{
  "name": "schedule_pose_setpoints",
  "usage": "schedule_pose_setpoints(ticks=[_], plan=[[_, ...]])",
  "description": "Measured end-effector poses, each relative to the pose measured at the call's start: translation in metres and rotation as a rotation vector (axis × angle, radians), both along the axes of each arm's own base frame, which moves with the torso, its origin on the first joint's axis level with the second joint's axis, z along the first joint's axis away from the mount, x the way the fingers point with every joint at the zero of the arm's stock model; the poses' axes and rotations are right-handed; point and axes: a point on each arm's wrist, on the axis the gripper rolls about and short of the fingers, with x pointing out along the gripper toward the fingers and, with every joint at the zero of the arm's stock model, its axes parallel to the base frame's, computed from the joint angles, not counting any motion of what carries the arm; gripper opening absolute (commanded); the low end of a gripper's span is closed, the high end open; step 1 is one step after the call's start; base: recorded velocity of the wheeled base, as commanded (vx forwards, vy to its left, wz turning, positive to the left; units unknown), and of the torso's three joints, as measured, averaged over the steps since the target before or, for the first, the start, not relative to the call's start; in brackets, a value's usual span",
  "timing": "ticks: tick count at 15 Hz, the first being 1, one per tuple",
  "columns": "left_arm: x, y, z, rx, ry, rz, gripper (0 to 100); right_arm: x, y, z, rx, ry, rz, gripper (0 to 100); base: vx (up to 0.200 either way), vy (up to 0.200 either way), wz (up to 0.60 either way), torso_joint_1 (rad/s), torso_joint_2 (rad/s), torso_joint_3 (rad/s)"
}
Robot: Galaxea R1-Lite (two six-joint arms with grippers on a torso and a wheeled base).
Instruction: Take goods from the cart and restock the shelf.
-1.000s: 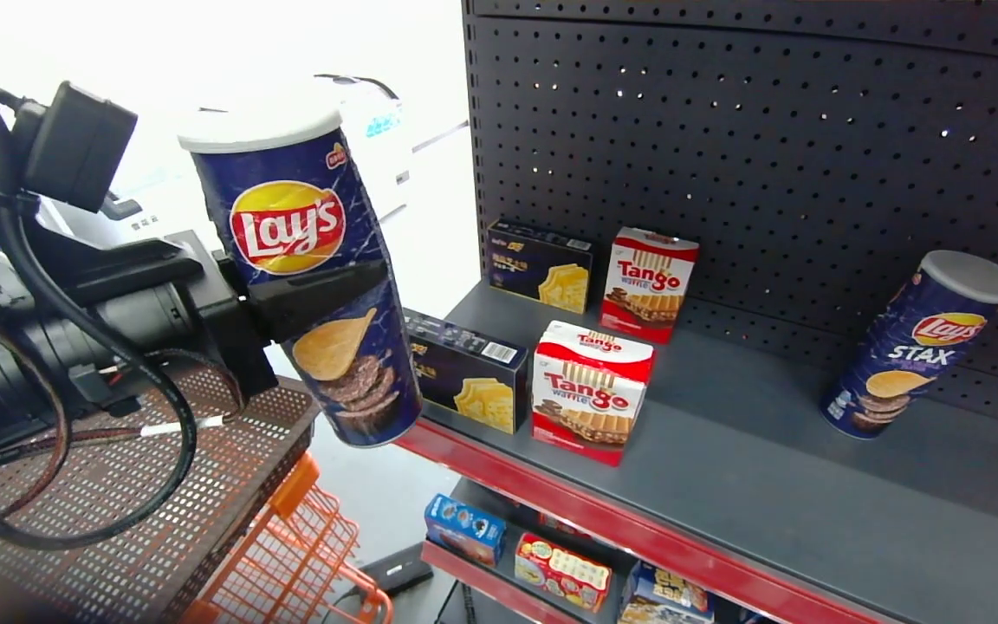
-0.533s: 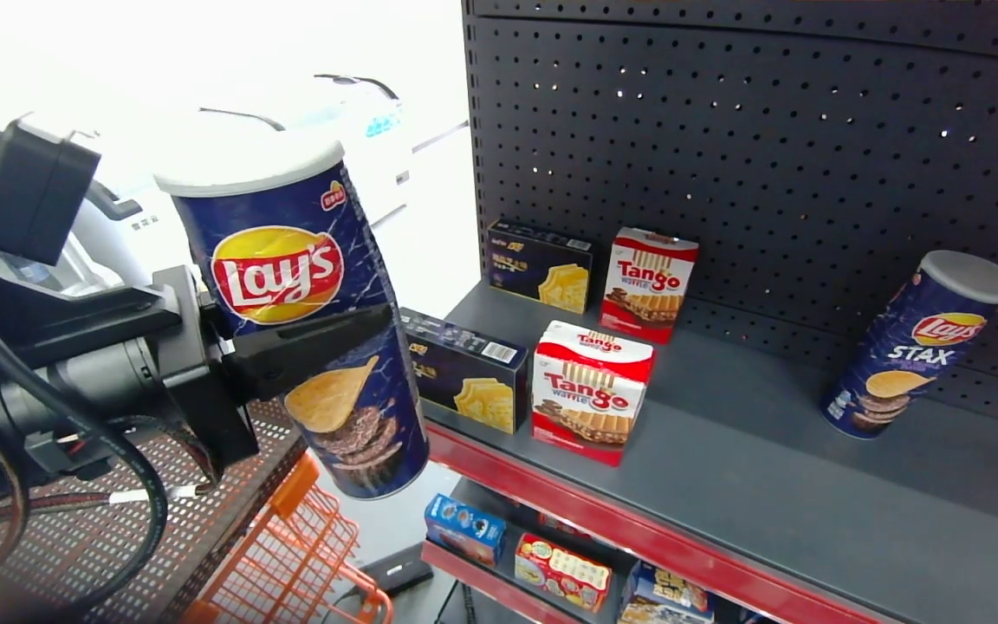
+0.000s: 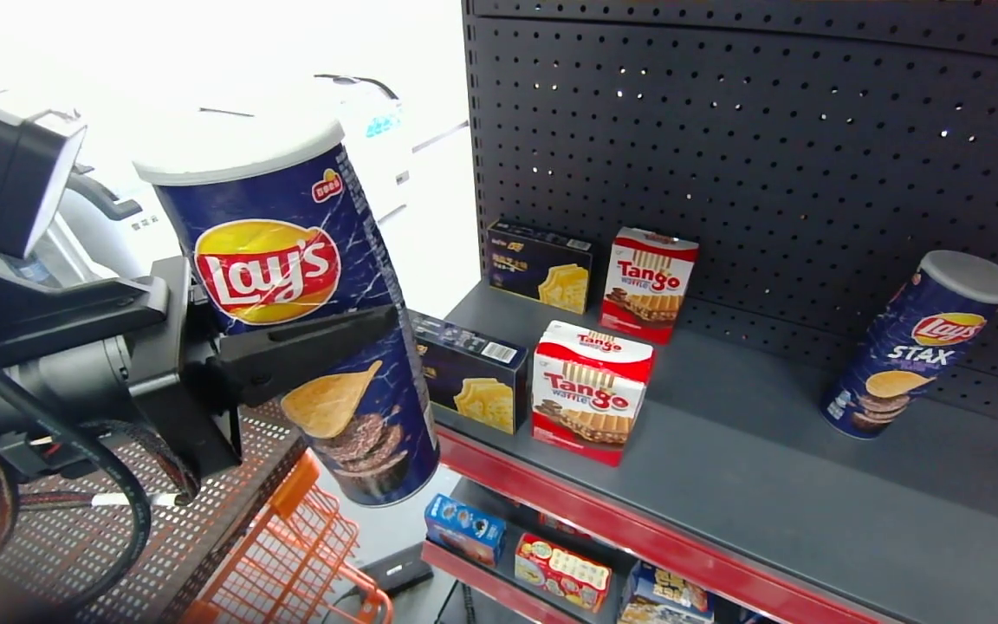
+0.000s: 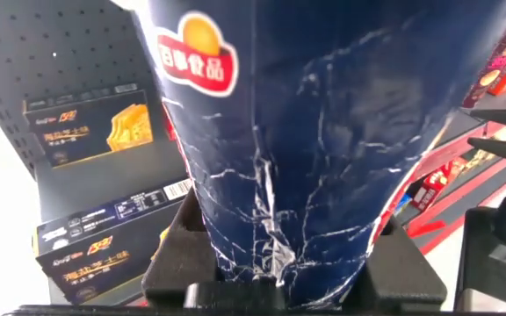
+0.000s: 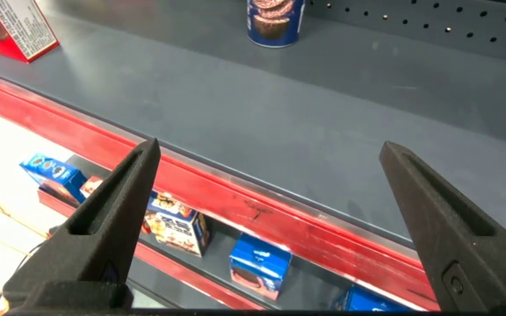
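Note:
My left gripper (image 3: 291, 342) is shut on a tall blue chips can (image 3: 291, 303) with a white lid, held upright in the air left of the grey shelf (image 3: 724, 459), over the orange cart (image 3: 291, 563). The same blue chips can (image 4: 323, 132) rises between the jaws of my left gripper (image 4: 288, 276) in the left wrist view. A second chips can (image 3: 919, 347) stands at the shelf's back right, its base (image 5: 275, 22) in the right wrist view. My right gripper (image 5: 275, 219) hangs open before the shelf's red front edge (image 5: 262, 206), nothing between its fingers.
Two dark cracker boxes (image 3: 473, 368) and two red-and-white wafer boxes (image 3: 590, 390) stand on the shelf's left part. The pegboard back wall (image 3: 767, 147) rises behind. Lower shelves hold small snack packs (image 3: 560, 568). Bare shelf lies between the wafer boxes and the standing can.
My left arm with the chips can has moved left, drawing nearer to the head camera. The shelf goods have not moved.

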Motion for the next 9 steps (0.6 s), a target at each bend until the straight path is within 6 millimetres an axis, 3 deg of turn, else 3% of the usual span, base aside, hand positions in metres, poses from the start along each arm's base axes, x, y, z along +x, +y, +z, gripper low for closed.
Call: schedule_pose_setpoints(ticks=[9], plan=[[-0.0007, -0.0005, 0.002, -0.003, -0.008, -0.012, 0, 0.0, 0.0, 0.0001, 0.0, -0.001, 0.0, 100, 0.0, 0.0, -0.6, -0.002, 0.0, 0.003]])
